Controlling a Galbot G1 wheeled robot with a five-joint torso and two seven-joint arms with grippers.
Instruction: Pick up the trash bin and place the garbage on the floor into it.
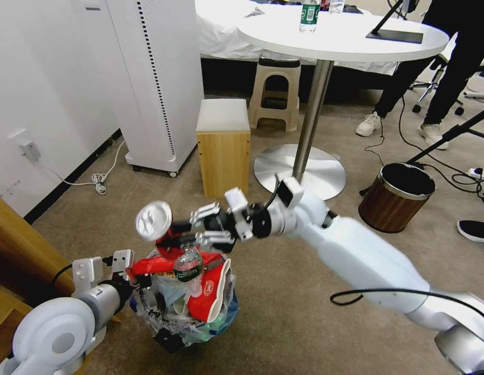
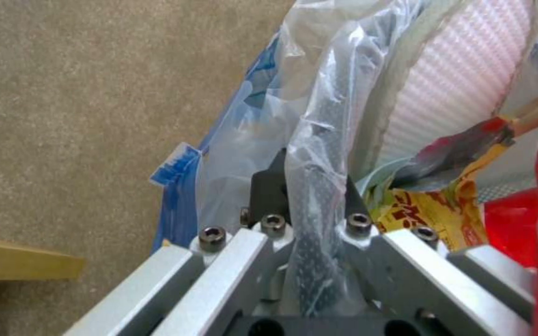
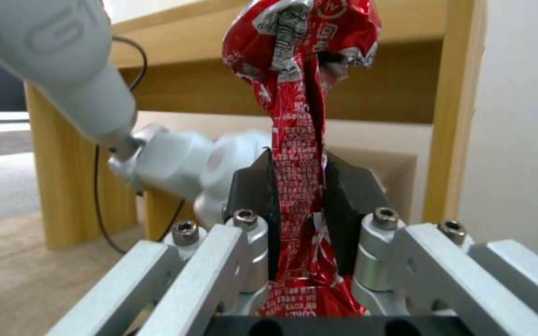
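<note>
Crushed red can [image 3: 297, 154] pinched flat between black pads [image 3: 253, 196] of right gripper [image 1: 180, 235]; jaws pressed together on it, crumpled silver-lined top flaring above the pads. In head view, right gripper sits at centre frame, reaching toward 9 o'clock, just above the trash bin [image 1: 187, 325]; can's round metal end [image 1: 153, 220] sticks out at 10 o'clock of the fingers.

Left gripper [image 1: 132, 276] at 7 o'clock of frame, clamped on bin liner: in left wrist view, bunched clear plastic liner [image 2: 319, 140] runs between the pads [image 2: 266, 186], jaws closed onto it. Blue patch of bag [image 2: 179, 161] hangs outside the rim.

Bin at 6 o'clock of frame, over beige carpet [image 1: 283, 291]; whether resting or lifted, cannot tell. Heaped full: small clear bottle [image 1: 188, 264] on top, red-white crushed bowl [image 1: 211, 291] at its 4 o'clock, white ribbed slipper sole [image 2: 456, 79] and yellow-red wrapper [image 2: 431, 210] inside.

Farther out: wooden stool [image 1: 223, 148] at 12 o'clock of bin, round white table [image 1: 341, 36] beyond, brown wood-pattern bin [image 1: 397, 197] at 3 o'clock, well apart.
</note>
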